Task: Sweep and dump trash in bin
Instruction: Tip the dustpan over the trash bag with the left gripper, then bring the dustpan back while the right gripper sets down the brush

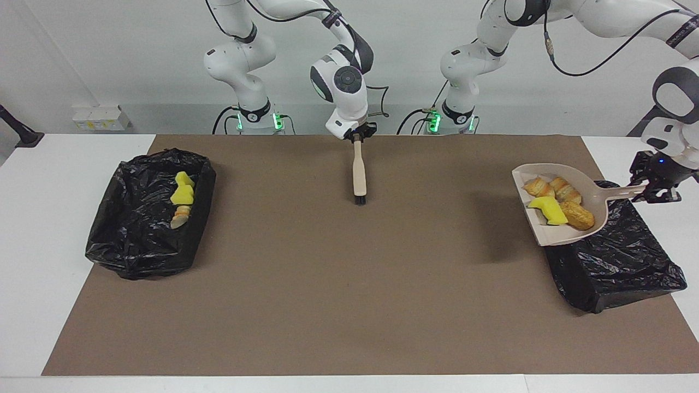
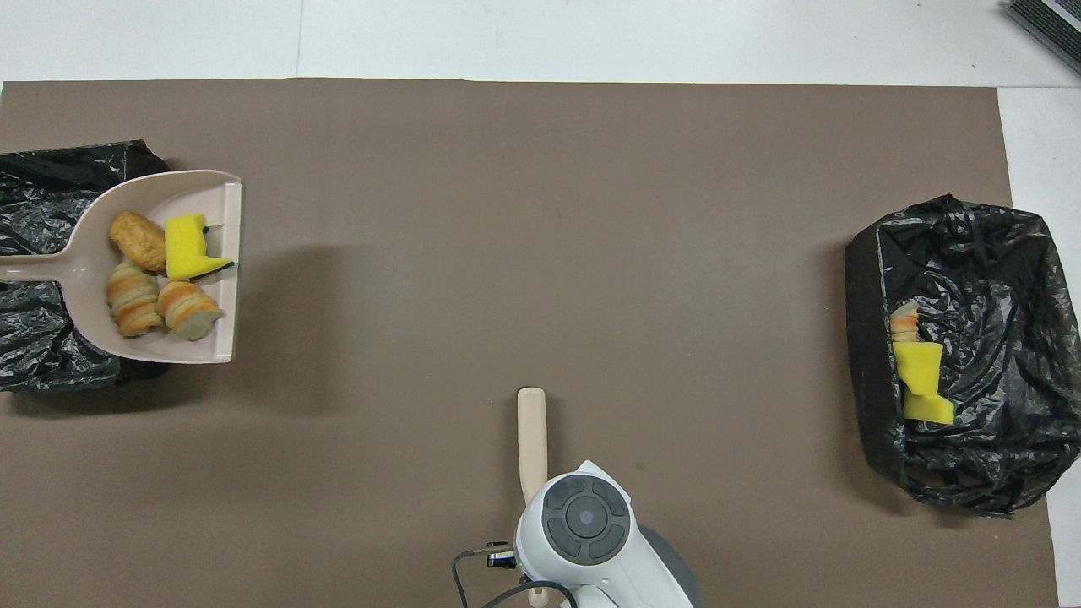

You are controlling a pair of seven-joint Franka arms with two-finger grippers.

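My left gripper (image 1: 651,189) is shut on the handle of the beige dustpan (image 1: 548,233), which hangs in the air partly over the black-lined bin (image 1: 617,262) at the left arm's end. In the pan lie the trash pieces: golden-brown bread pieces (image 1: 565,191) and a yellow-and-green sponge (image 1: 546,210). From overhead the dustpan (image 2: 224,325) covers one edge of that bin (image 2: 42,219), and the left gripper is out of view. My right gripper (image 1: 357,132) is opening around the handle end of the beige brush (image 1: 359,169), whose black bristles rest near the mat.
A second black-lined bin (image 1: 136,234) stands at the right arm's end, holding yellow sponge chunks (image 1: 183,191) and a bread piece. Overhead, this bin (image 2: 996,279) shows the same scraps (image 2: 920,380). A brown mat (image 1: 327,284) covers the table.
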